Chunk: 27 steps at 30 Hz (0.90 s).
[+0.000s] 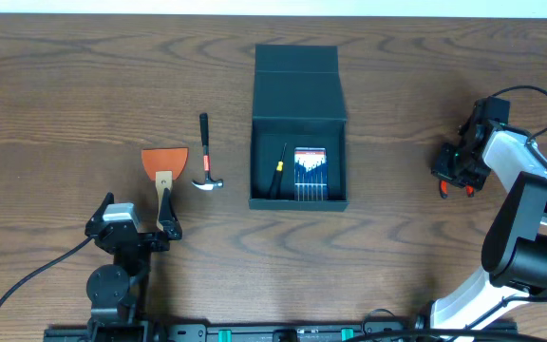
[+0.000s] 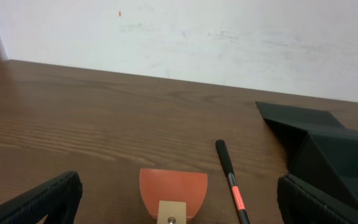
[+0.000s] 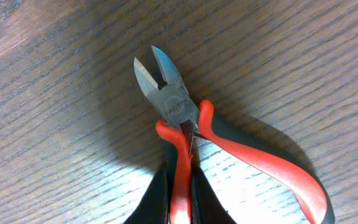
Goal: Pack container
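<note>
Pinching one red handle of the side cutters [image 3: 174, 106]: the right end effector [image 3: 179, 190] is pressing together on it, down on the tabletop [image 1: 65, 85] well right of the container [image 1: 298, 202].

Left end effector [image 1: 136, 226] is sitting spread wide, gripping nothing, just in front of the orange scraper [image 1: 164, 163], with the hammer [image 1: 205, 152] lying beside that. Container is standing mid-tabletop with its flap lid [image 1: 295, 59] folded back; a carded set and a dark tool are lying inside, too small to identify. Overhead is hiding most of the cutters under the right end effector. Right wrist view is cropping the fingers at the bottom edge, and left wrist view is cutting off the hammer head and half the container.
</note>
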### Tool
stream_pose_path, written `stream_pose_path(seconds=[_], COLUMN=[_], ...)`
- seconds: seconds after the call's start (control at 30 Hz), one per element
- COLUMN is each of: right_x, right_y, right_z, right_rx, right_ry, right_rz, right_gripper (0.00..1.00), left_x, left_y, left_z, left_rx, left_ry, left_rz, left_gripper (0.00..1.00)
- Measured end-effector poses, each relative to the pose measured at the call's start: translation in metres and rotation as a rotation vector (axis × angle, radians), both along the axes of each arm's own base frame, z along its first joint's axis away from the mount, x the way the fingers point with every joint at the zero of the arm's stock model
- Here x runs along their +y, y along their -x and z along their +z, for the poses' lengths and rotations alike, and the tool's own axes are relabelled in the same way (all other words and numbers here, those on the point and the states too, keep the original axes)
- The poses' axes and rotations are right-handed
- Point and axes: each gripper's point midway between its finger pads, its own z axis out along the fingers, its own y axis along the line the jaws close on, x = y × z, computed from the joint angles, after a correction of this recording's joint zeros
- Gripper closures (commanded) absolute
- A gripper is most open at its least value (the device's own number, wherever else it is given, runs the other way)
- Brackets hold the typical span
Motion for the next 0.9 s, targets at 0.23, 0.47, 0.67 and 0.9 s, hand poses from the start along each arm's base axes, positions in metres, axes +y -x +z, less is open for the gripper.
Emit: stream_pose_path(seconds=[0.23,0.47,0.67,0.9], right_x=[0.003,0.011,0.02,0.059], right_y=[0.006,0.005,-0.03,-0.065], right_z=[0.002,0.016,0.051,0.094], right_rx=[0.043,0.091,0.019,-0.059], right_ry=[-0.015,-0.026,-0.004,0.015], right_rz=[0.005,0.049,0.101,0.214], right_gripper=[0.99,0.99,0.99,0.99], left_x=[0.0,0.0,0.0,0.0], left_y=[0.0,0.0,0.0,0.0], left_z=[0.0,0.0,0.0,0.0], left_rx=[0.0,0.0,0.0,0.0], left_ry=[0.0,0.0,0.0,0.0], left_rz=[0.0,0.0,0.0,0.0], left_gripper=[0.01,0.01,0.01,0.02])
